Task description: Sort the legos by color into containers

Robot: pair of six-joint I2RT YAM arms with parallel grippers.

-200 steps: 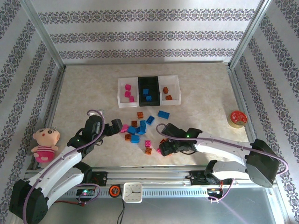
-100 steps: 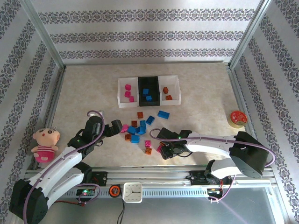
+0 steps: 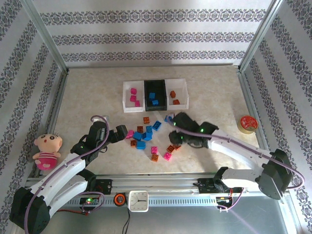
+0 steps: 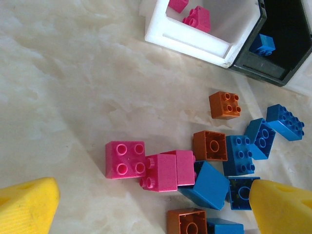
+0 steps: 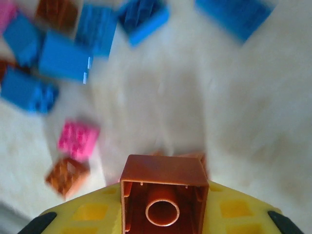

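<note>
So, it's a marbled tabletop fenced by patterned walls, with bare room at 10 o'clock. The containers sit at 12 o'clock from the loose legos. The left gripper hangs wide open at the pile's 9. The right gripper pinches an orange-brown brick at its 3.

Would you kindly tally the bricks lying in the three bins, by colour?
Pink bricks in left bin: 3
Blue bricks in black bin: 2
Orange bricks in right bin: 2
Total: 7
</note>
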